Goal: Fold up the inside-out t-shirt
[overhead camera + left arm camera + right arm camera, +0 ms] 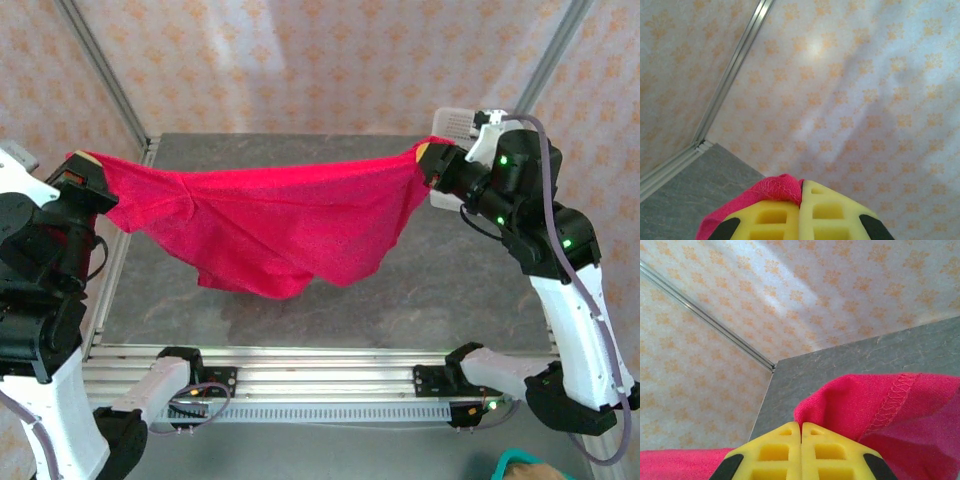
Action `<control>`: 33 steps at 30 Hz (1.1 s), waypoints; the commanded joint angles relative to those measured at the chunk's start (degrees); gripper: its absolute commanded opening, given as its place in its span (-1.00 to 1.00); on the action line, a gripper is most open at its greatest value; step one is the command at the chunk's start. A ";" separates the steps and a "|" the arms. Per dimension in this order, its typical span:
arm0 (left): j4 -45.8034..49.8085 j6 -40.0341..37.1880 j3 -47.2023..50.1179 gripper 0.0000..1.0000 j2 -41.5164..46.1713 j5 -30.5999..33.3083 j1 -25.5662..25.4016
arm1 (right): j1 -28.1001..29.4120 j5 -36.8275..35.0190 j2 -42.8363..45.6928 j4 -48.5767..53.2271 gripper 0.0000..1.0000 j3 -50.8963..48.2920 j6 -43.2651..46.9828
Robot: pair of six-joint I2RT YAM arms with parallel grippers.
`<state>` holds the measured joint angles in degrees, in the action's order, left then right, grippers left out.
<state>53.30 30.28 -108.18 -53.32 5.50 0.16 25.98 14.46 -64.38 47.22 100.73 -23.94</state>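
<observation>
Both arms stand raised and spread wide, the left gripper [88, 165] and the right gripper [430, 160] each with yellow fingers [770, 215] pinched tight on an edge of the t-shirt [280, 225].

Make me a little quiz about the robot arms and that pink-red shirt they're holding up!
1. True or false: the t-shirt lies flat on the table.
2. How many grippers pinch it? A none, B one, C two.
3. Fill in: the fingers gripping the cloth are coloured ____.
Key: 1 false, it hangs stretched between the arms. 2 C, the left gripper and the right gripper are both shut on it. 3 yellow.
</observation>
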 commanded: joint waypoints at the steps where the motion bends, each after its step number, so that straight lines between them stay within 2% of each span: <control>1: -1.50 -1.89 2.38 -1.00 -3.45 0.19 0.54 | 0.04 -1.64 -3.08 -0.50 -1.00 -0.65 0.82; 4: -4.14 -2.54 7.01 -1.00 -9.91 -3.12 0.54 | -0.21 -4.67 -8.13 -1.82 -1.00 -2.12 2.54; 7: -5.17 -4.14 7.61 -1.00 -21.79 -5.20 0.54 | -2.46 -6.54 -14.70 -4.53 -1.00 -4.00 3.45; 9: -5.76 -4.58 4.83 -1.00 -31.79 -5.81 0.54 | -4.96 -6.89 -20.32 -6.94 -1.00 -4.52 3.38; 11: -4.20 -4.65 -2.17 -1.00 -43.50 -6.10 0.54 | -7.70 -7.23 -26.96 -8.16 -1.00 -2.64 3.09; 12: -1.95 -5.30 -8.67 -0.76 -50.30 -6.94 0.54 | -9.07 -7.71 -30.87 -8.01 -0.76 -0.45 2.88; 13: 2.62 -5.33 -16.81 0.09 -57.80 -6.95 0.56 | -10.04 -8.26 -34.62 -6.79 -0.34 2.51 2.70; 14: 7.62 -5.23 -24.65 0.42 -63.84 -7.34 0.54 | -10.48 -8.89 -37.93 -5.23 -0.05 5.04 2.59; 15: 13.26 -5.03 -33.42 0.59 -69.52 -7.48 0.46 | -10.62 -9.54 -41.02 -3.03 0.19 7.69 2.59; 16: 18.16 -4.73 -39.76 0.73 -73.67 -6.87 0.22 | -10.57 -8.87 -43.45 -0.49 0.31 10.00 2.59; 17: 20.94 -4.63 -42.26 0.75 -75.29 -5.42 -0.14 | -10.33 -7.39 -44.78 0.91 0.37 10.85 2.59; 18: 22.27 -4.93 -41.08 0.75 -74.92 -3.35 -0.82 | -9.82 -6.07 -45.24 1.62 0.40 10.16 2.67; 20: 18.67 -6.04 -28.71 0.71 -69.17 -1.24 -2.42 | -8.19 -6.84 -43.82 -0.10 0.39 4.93 3.01; 22: 6.89 -6.05 -7.12 0.62 -58.40 -1.94 -3.64 | -6.88 -7.87 -41.44 -4.06 0.32 -2.88 3.46; 25: -6.82 -2.76 15.82 0.45 -46.05 -4.34 -2.93 | -6.98 -8.76 -40.11 -8.41 0.19 -11.07 3.28; 28: -10.78 -1.62 24.56 0.33 -43.15 -4.84 -1.55 | -7.32 -9.02 -41.50 -10.37 0.13 -13.47 3.70; 33: -11.08 -1.05 24.83 0.32 -47.93 -6.95 1.25 | -8.92 -8.95 -45.32 -14.16 0.13 -12.76 4.75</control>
<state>46.59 27.77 -84.64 -97.30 -0.05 0.08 18.20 7.27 -107.81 37.26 87.00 -20.32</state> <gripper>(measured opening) 0.661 0.564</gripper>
